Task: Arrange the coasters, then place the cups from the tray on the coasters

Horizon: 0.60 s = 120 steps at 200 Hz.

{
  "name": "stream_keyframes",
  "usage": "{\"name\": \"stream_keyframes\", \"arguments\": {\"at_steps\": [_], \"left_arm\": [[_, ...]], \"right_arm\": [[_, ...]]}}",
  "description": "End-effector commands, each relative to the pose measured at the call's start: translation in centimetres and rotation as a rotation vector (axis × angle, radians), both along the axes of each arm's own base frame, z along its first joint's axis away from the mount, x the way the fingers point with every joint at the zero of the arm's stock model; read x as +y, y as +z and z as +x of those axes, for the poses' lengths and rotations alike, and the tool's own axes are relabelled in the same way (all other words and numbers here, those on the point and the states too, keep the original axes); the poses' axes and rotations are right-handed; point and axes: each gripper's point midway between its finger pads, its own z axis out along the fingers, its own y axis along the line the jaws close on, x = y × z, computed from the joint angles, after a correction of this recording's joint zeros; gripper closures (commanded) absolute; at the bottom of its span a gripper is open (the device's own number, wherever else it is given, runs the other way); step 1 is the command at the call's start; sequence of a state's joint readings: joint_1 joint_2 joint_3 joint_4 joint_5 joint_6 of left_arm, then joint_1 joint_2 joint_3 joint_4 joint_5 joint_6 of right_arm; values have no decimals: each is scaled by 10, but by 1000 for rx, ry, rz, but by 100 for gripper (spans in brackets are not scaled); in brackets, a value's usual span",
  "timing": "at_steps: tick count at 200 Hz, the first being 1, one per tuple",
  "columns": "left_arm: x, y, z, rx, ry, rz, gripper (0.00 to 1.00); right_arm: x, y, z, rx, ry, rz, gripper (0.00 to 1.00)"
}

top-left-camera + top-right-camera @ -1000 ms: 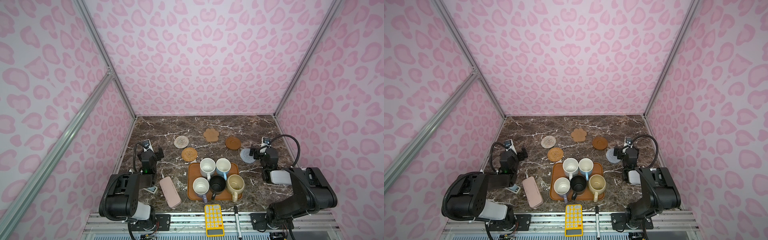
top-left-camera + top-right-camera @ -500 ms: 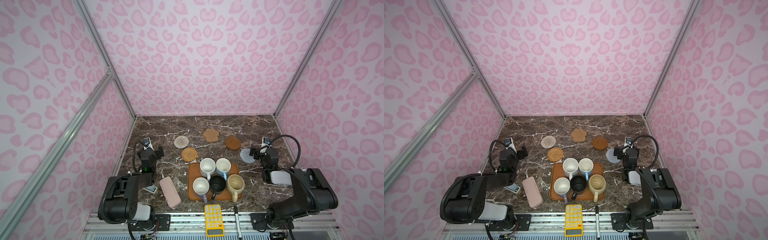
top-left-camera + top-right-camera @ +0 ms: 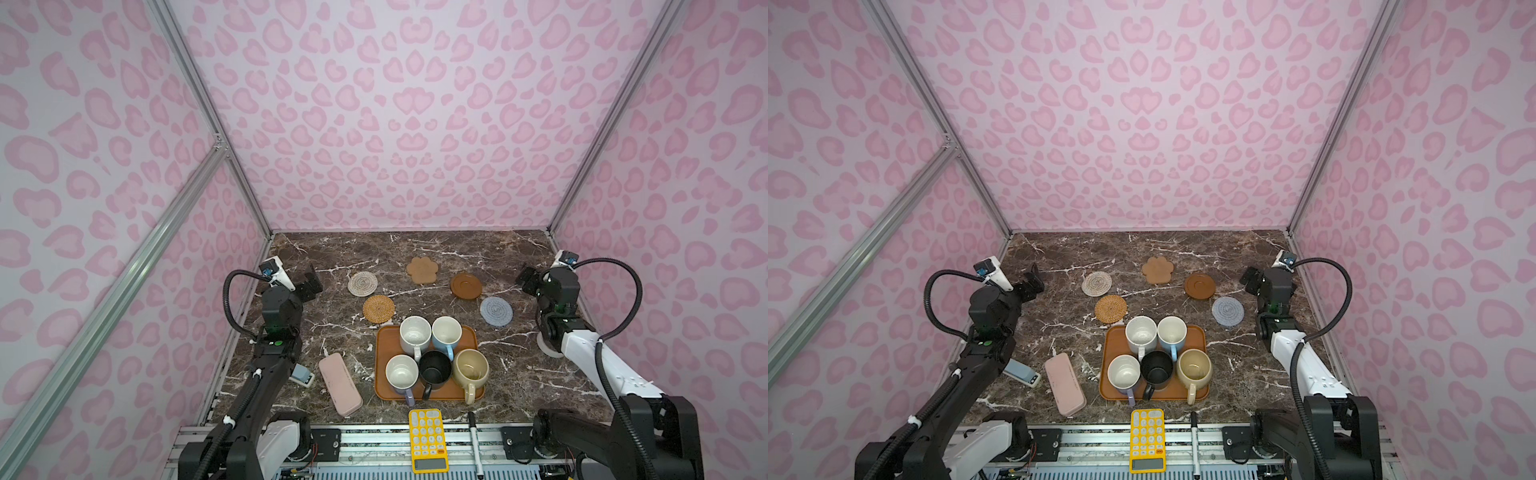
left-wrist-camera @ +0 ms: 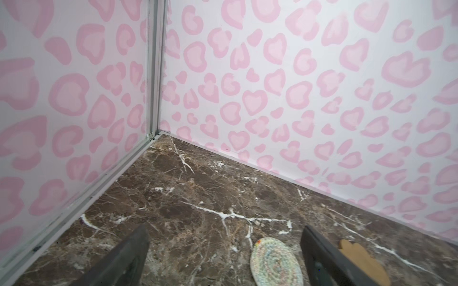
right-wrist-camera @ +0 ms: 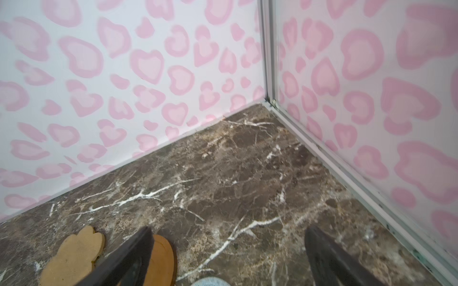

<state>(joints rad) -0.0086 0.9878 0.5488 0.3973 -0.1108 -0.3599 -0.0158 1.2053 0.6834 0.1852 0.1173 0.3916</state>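
Five coasters lie behind the tray in both top views: white woven (image 3: pixel 363 284), tan rattan (image 3: pixel 378 308), cork paw (image 3: pixel 423 269), dark brown disc (image 3: pixel 466 285), grey-blue (image 3: pixel 496 311). The orange-brown tray (image 3: pixel 383 345) holds the cups: speckled white (image 3: pixel 414 334), light blue (image 3: pixel 446 332), lavender (image 3: pixel 401 374), black (image 3: pixel 434 368), cream (image 3: pixel 470 368). My left gripper (image 3: pixel 312 282) (image 4: pixel 224 227) hovers open left of the white coaster (image 4: pixel 275 262). My right gripper (image 3: pixel 524 280) (image 5: pixel 228 229) hangs open, right of the brown disc (image 5: pixel 161 257). Both are empty.
A pink oblong case (image 3: pixel 340 383) and a small grey-blue device (image 3: pixel 301 376) lie left of the tray. A yellow calculator (image 3: pixel 427 440) and a white pen with a black cap (image 3: pixel 473 440) sit at the front edge. Pink patterned walls close in on three sides.
Both grippers have risen, the left one more. They stay open. Coasters and cups have not moved.
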Motion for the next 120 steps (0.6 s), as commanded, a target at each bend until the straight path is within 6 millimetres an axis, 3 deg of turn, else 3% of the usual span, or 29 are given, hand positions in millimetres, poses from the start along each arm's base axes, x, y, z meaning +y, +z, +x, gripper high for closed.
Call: {"name": "stream_keyframes", "arguments": {"at_steps": [1, 33, 48, 74, 104, 120], "left_arm": [[-4, 4, -6, 25, -6, -144, 3], [33, -7, -25, 195, 263, -258, 4], [20, -7, -17, 231, 176, -220, 0], [-16, -11, -3, 298, -24, -250, 3], [-41, -26, 8, 477, -91, -233, 3], [-56, -36, 16, 573, -119, -205, 3]], "right_arm": [[30, -21, -7, 122, 112, 120, 2], [79, 13, 1, 167, 273, 5, 2], [106, 20, 4, 220, 354, -56, 2], [155, 26, 9, 270, 485, -79, 2], [217, 37, 11, 275, 589, -158, 2], [249, 32, 14, 301, 647, -173, 2]]}}
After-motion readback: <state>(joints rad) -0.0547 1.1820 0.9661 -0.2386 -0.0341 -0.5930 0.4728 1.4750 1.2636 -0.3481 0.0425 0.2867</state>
